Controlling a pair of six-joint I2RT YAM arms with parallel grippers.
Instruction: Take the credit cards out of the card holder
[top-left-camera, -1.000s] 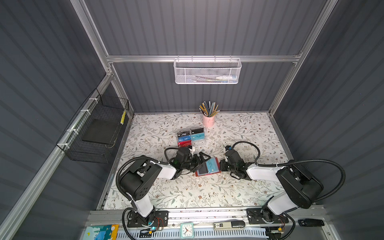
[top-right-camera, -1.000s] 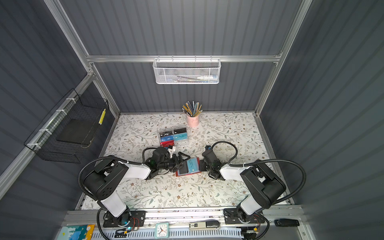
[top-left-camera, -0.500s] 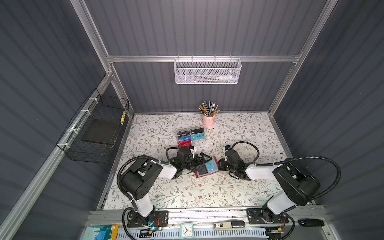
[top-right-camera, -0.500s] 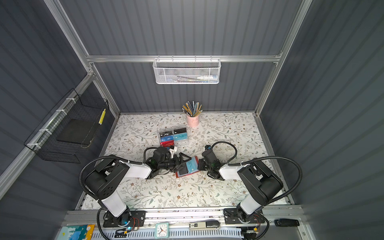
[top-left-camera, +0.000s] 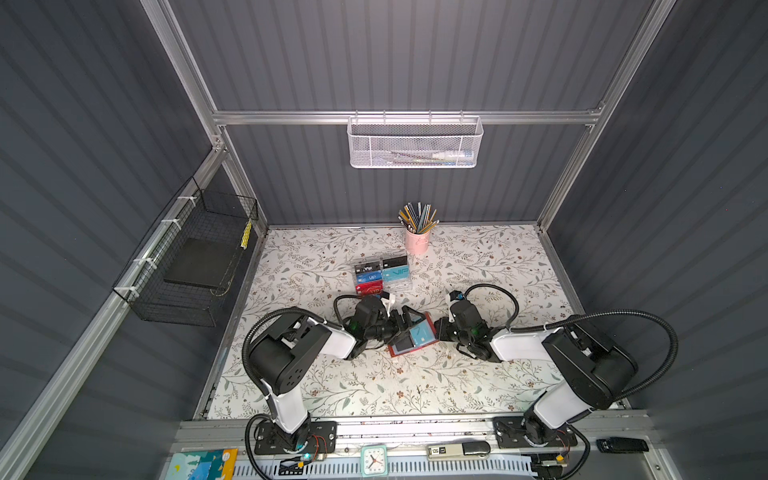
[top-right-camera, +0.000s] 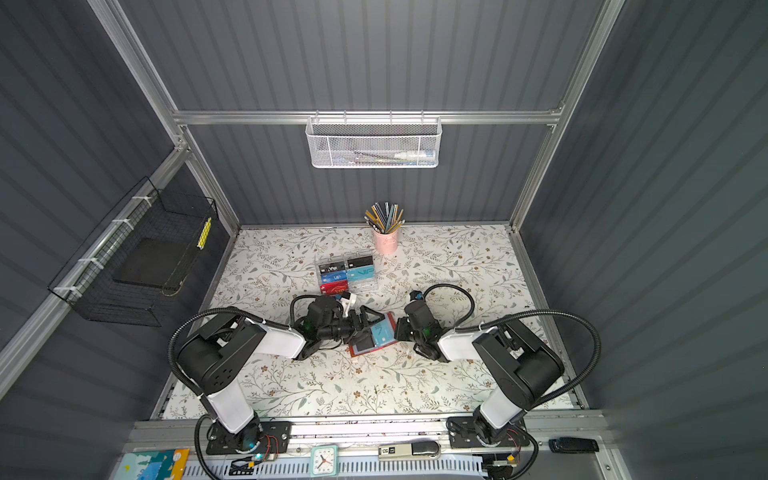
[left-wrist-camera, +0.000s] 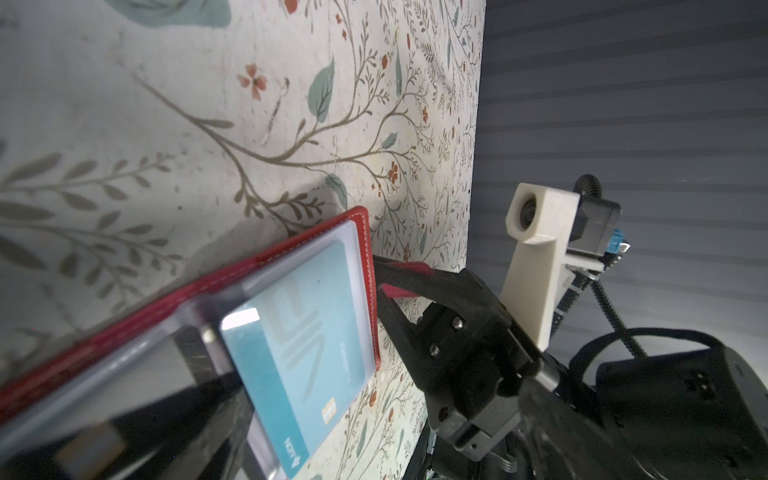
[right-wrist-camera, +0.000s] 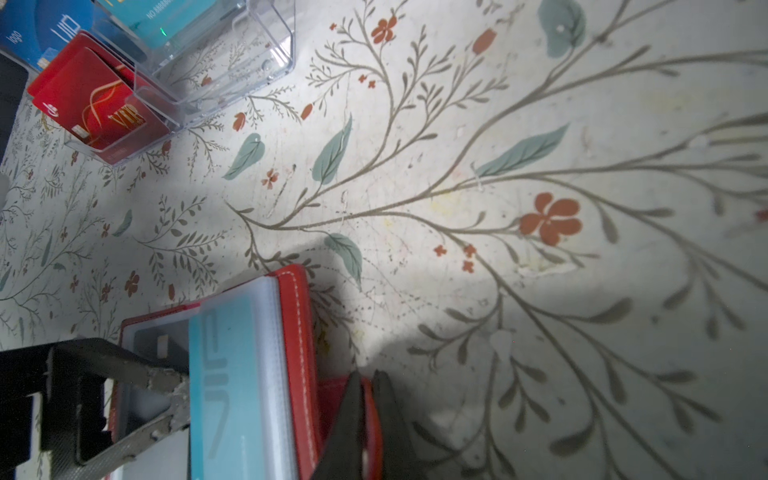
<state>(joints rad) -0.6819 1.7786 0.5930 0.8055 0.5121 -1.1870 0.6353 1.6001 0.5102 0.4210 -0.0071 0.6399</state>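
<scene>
Red leather-look card holder (right-wrist-camera: 297, 332) is lying open on the floral bench (top-left-camera: 332, 386) between the arms. The right gripper (right-wrist-camera: 368, 384) is pinching its snap tab (right-wrist-camera: 330, 401) with jaws closed, anchoring it. The left gripper (top-left-camera: 409, 323) is gaping wide and holding nothing, one of its fingers (right-wrist-camera: 158, 384) at the edge of the teal card (right-wrist-camera: 224, 386) sitting in a clear sleeve. I judge it best to pin the tab, close on the card alone, and draw along the sleeve. Farther back, the clear box (top-left-camera: 382, 276) is holding black, blue, red and teal cards, the pink cup (top-left-camera: 417, 242) is holding pencils, and the white mesh basket (top-left-camera: 413, 143) is holding pen-like items.
</scene>
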